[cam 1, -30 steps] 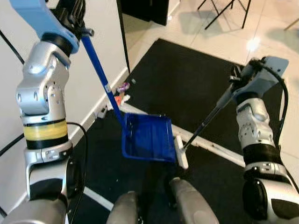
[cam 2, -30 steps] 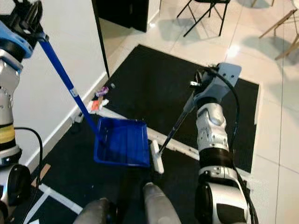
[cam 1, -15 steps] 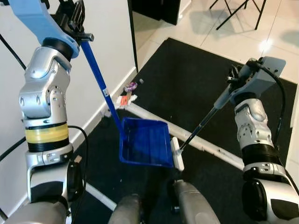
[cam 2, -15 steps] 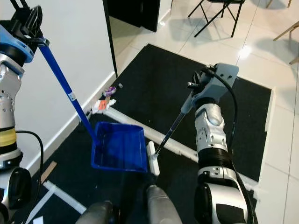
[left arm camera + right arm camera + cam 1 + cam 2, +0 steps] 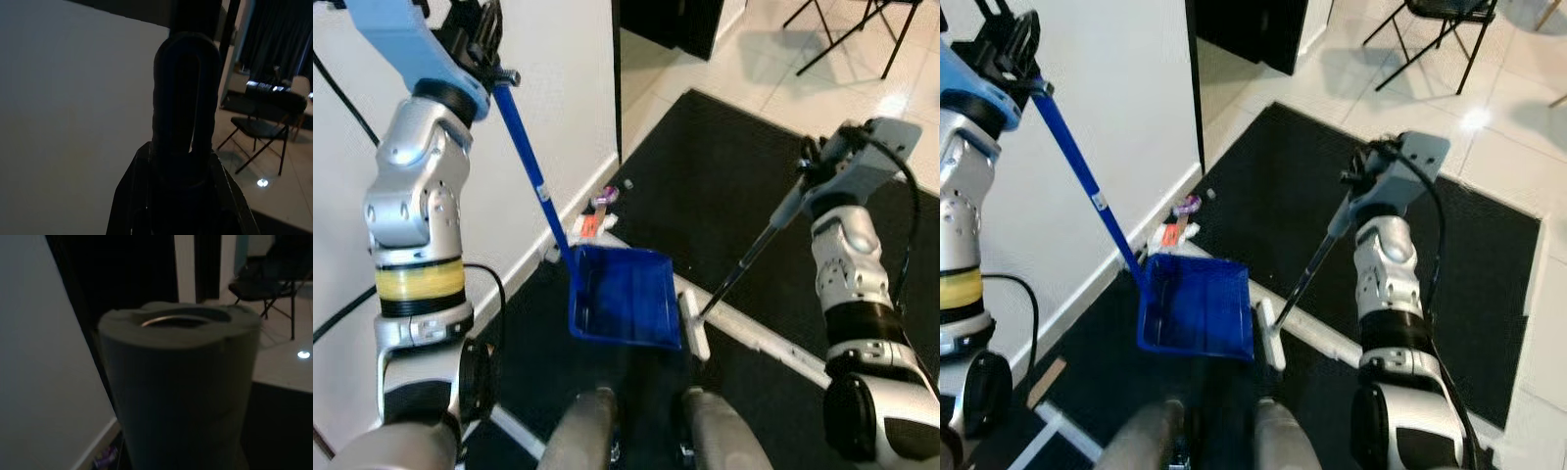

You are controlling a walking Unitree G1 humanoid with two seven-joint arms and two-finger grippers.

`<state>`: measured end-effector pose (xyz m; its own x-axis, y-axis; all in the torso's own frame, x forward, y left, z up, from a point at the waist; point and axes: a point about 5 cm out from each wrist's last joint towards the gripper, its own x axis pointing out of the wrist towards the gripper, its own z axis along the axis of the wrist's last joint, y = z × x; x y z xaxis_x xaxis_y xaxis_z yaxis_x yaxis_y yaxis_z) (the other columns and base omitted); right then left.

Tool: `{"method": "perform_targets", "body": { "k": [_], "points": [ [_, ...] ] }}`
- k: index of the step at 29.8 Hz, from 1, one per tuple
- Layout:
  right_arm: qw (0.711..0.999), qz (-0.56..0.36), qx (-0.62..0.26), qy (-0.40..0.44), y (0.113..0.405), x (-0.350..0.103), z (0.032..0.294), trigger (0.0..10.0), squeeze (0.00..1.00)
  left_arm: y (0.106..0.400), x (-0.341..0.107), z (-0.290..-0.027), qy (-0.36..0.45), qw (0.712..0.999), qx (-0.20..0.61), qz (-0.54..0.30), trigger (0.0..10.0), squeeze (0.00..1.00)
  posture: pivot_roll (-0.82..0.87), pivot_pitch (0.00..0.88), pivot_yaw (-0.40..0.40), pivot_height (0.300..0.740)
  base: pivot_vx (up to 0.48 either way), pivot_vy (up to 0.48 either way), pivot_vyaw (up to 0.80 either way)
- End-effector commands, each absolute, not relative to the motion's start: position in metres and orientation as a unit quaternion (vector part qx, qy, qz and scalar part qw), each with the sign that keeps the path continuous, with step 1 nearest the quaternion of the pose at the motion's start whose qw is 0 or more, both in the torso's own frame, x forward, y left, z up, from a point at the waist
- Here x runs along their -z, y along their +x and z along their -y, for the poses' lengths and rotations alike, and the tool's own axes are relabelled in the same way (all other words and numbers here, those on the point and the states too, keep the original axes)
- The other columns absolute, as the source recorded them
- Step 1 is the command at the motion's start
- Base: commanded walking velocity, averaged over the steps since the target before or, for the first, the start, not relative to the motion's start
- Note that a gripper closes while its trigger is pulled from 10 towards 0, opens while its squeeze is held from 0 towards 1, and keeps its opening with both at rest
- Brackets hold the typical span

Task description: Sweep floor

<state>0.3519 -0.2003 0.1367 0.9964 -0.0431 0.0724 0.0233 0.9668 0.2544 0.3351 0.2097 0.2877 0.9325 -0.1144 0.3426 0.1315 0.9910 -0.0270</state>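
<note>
**Pan and broom short of the litter**

Left gripper (image 5: 480, 39), upper left of frame, clamped on the blue dustpan (image 5: 625, 308) handle; pan hangs low at centre over the black mat (image 5: 724, 186). Right gripper (image 5: 1363, 181), right of centre, closed round the broom (image 5: 1307, 269) grip; white broom head beside the pan's right edge. Litter (image 5: 597, 211) lies by the wall base, above the pan (scraps, small). Risk: broom sweeps wide and scatters scraps along the white floor strip (image 5: 764, 338), or the pan lip rides over them.
</note>
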Motion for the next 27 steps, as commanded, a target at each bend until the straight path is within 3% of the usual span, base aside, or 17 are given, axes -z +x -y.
{"method": "perform_targets", "body": {
  "k": [1,6,21,27],
  "points": [
    [0.99,0.055,0.022,0.126,0.352,-0.1436,0.2055,10.0,0.0,0.3336,-0.2963,-0.206,-0.026,0.978,0.073,0.193,10.0,0.0,0.02,0.076,0.003,0.74,0.398,0.0,-0.74],
    [0.99,0.056,0.022,0.126,0.3521,-0.144,0.2056,10.0,0.0,0.334,-0.2969,-0.2055,-0.026,0.978,0.073,0.193,10.0,0.0,0.02,0.076,0.003,0.74,0.39,0.0,-0.68],
    [0.991,0.057,0.02,0.123,0.353,-0.1447,0.2054,10.0,0.0,0.3344,-0.2969,-0.2051,-0.026,0.978,0.073,0.192,10.0,0.0,0.02,0.068,0.003,0.74,0.361,0.0,0.0],
    [0.991,0.055,0.017,0.122,0.3531,-0.144,0.2046,10.0,0.0,0.3313,-0.2919,-0.2066,-0.025,0.98,0.074,0.182,10.0,0.0,0.02,0.07,0.003,0.74,0.0,0.0,0.0]
  ]
}}
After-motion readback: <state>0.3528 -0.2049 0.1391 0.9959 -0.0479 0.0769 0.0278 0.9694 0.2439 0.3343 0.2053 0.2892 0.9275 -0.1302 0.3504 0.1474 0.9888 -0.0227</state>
